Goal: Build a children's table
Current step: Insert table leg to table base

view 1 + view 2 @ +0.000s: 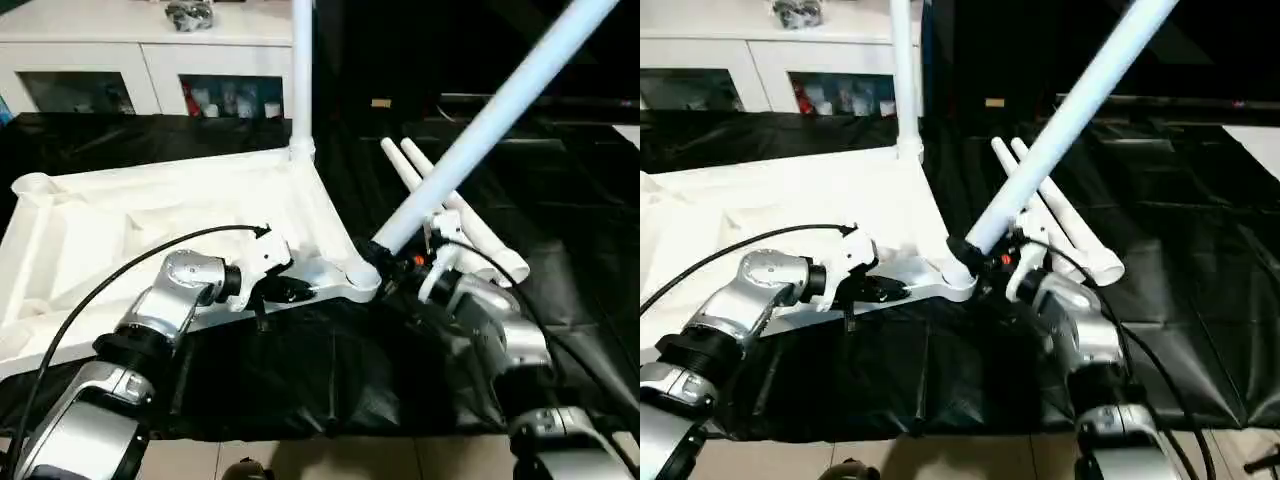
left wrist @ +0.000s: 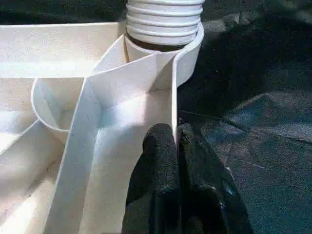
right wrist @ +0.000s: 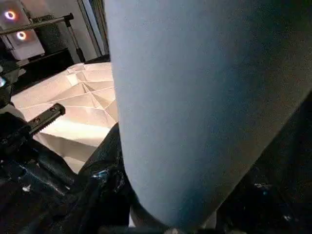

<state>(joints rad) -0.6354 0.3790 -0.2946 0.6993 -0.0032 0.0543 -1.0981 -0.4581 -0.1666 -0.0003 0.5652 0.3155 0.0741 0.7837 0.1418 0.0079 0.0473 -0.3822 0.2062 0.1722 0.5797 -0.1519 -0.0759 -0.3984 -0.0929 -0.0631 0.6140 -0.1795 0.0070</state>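
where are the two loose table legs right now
The two loose legs lie side by side on the black cloth, right of the upturned tabletop, behind the right gripper.

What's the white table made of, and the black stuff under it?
The table top and its legs look like smooth, slightly glossy white plastic: thin moulded ribs, screw threads on the leg end. The black sheet looks like thin shiny plastic film, judging by creases and glints.

Table top upside down on the worktop, legs around it

The table top lies at the left of the worktop, with a cabinet behind. One leg stands upright in its far right corner socket; a second leg leans at its near right corner socket. Two loose legs lie just right, behind the right pincer. The left pincer sits on the near rim.
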